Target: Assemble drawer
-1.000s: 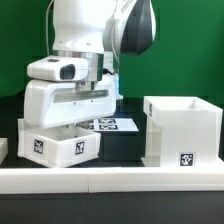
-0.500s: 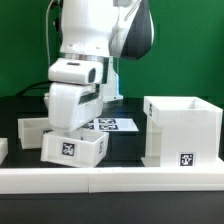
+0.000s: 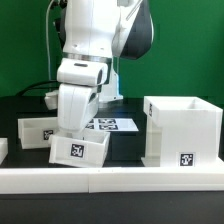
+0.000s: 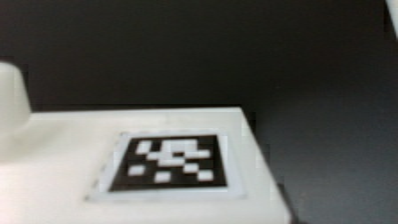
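Note:
My gripper (image 3: 71, 129) reaches down into a shallow white drawer tray (image 3: 84, 151) with a square tag on its front. It holds the tray tilted, in front of the arm. The fingertips are hidden by the tray wall. A second tray (image 3: 33, 129) stands behind it toward the exterior view's left. The tall open housing (image 3: 182, 126), with a tag low on its front, stands at the exterior view's right, apart from both trays. The wrist view shows a white tray face (image 4: 63, 150) with its tag (image 4: 171, 161) at the lower left. My fingers do not show there.
The marker board (image 3: 113, 125) lies on the black table behind the held tray, between it and the housing. A long white border rail (image 3: 120, 181) runs along the front edge. A green wall stands behind.
My gripper has turned almost on the spot, turning the tray with it. The tray has tilted. The second tray now shows.

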Robot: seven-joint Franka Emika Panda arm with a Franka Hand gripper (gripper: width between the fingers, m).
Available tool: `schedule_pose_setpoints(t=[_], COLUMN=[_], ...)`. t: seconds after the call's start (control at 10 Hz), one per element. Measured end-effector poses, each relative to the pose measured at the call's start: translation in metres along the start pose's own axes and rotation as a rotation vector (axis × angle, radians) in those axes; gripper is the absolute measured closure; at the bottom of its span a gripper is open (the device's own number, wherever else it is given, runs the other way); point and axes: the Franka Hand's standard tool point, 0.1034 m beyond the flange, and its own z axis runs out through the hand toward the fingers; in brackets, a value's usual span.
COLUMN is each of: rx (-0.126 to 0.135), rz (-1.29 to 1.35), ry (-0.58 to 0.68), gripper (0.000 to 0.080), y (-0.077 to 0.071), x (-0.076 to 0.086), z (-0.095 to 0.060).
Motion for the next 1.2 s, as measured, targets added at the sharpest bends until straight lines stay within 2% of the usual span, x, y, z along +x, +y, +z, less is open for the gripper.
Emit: schedule_pose_setpoints(t=[0.2,0.3,0.4,0.6,0.7,0.9,1.1,1.2], rx=[0.004,0.041,0.053,0.049,0.051,0.053,0.052,0.05], rz=[-0.009,-0.015,-0.03,-0.075,-0.07,-0.082,-0.112,-0.116], ry=[0.004,-0.001,-0.001,-0.004,-0.003,-0.002,0.06,0.081], gripper=[0.0758,0.0758,0.0758,0.0758,0.0758,0.0758,0.0758,0.0758], y=[-0.002,-0.006,-0.006,-0.007,-0.006,-0.006,0.0,0.002], x=[0.011,0.014,0.022,0.036,0.025,0.02,0.0,0.0], z=[-0.001,0.001,0.001,0.001,0.002,0.003,0.004,0.004])
